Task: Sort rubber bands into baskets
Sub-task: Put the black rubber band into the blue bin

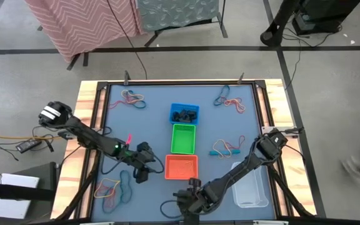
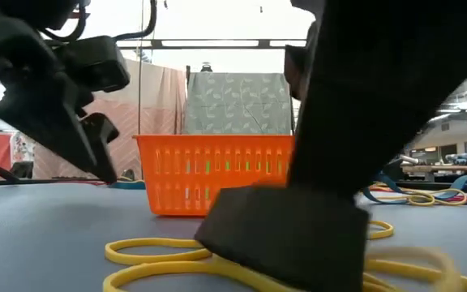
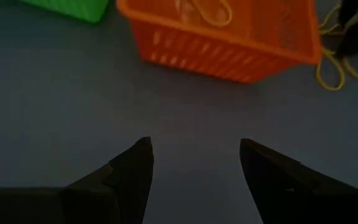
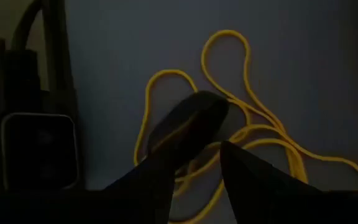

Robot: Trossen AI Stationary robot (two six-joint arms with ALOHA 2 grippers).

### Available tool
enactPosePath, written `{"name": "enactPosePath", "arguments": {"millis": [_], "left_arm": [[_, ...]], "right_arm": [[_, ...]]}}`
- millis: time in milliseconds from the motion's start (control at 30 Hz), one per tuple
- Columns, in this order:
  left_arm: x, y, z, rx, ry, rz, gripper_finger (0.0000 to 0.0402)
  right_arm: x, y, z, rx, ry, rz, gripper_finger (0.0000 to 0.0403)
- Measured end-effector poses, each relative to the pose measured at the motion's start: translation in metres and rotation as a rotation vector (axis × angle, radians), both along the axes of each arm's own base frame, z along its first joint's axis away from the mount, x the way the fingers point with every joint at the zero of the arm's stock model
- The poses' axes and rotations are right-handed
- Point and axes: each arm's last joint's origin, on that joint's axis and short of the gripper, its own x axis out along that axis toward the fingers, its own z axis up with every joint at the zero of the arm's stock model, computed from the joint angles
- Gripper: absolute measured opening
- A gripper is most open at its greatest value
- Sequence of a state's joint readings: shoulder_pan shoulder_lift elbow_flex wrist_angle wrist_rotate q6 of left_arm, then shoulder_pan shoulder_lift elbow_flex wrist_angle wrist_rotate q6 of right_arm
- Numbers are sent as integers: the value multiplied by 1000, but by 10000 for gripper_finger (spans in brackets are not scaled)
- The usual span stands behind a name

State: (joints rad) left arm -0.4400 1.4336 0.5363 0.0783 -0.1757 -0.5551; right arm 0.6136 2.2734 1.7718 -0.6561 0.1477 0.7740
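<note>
right end effector (image 4: 207, 146) sits low on the bench, narrowed on yellow rubber bands (image 4: 253, 134) to lift them; left end effector (image 3: 194, 168) waits wide, orange basket (image 3: 229, 43) just ahead.

The left gripper (image 3: 194, 165) hangs low with its fingers wide apart. The right gripper (image 4: 213, 140) reaches down, fingers nearly together.
</note>
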Motion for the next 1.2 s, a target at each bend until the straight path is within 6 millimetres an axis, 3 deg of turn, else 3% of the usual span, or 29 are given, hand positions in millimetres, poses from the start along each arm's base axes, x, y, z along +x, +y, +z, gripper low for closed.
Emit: {"name": "enactPosePath", "arguments": {"millis": [333,667,933,1200], "left_arm": [[3,-4,-9,7,38,-9,241],[12,-9,-5,-54,-25,6,241],[13,-9,-4,-149,-21,104,241],[14,-8,-3,-189,-34,175,241]], "right_arm": [[5,-4,1,-1,-30,-57,119],[10,-12,1,12,-23,-53,117],[10,-12,1,33,-8,-20,117],[5,-14,-14,42,9,-14,117]]}}
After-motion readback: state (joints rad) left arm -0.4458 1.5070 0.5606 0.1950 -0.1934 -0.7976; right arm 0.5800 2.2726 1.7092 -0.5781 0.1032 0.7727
